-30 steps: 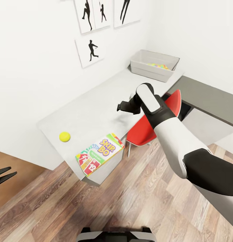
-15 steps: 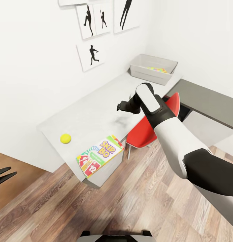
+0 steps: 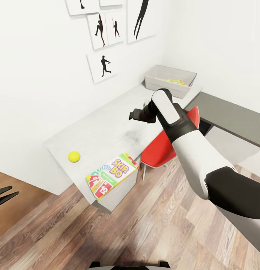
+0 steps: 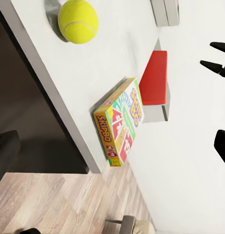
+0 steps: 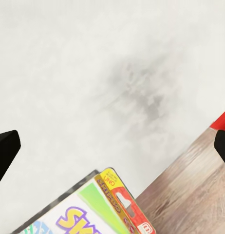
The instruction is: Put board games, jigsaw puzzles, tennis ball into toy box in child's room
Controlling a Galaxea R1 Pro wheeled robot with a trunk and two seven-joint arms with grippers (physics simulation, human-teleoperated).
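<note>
A yellow-green tennis ball [image 3: 74,156] [image 4: 78,20] rests near the near left end of the table [image 3: 103,123]. Beside it a colourful Skip-Bo board game [image 3: 111,175] [image 4: 120,124] [image 5: 93,209] lies flat, overhanging the table's front edge. The pale grey toy box [image 3: 154,77] stands at the far end by the wall, with a multicolour jigsaw puzzle [image 3: 175,80] inside. My right gripper [image 3: 135,114] [image 5: 112,146] hovers open and empty over the middle of the table. My left gripper [image 3: 4,195] hangs open at the far left, off the table. The bed is out of view.
A red chair [image 3: 163,144] [image 4: 154,78] is tucked under the table below my right arm. The dark grey corner section [image 3: 227,116] runs to the right of the toy box. Black silhouette pictures [image 3: 101,65] hang on the wall. Wood-plank floor [image 3: 145,225] lies in front.
The whole head view has shifted a little, so the camera moved. My right gripper sits slightly farther in over the table. The ball and game box lie as before.
</note>
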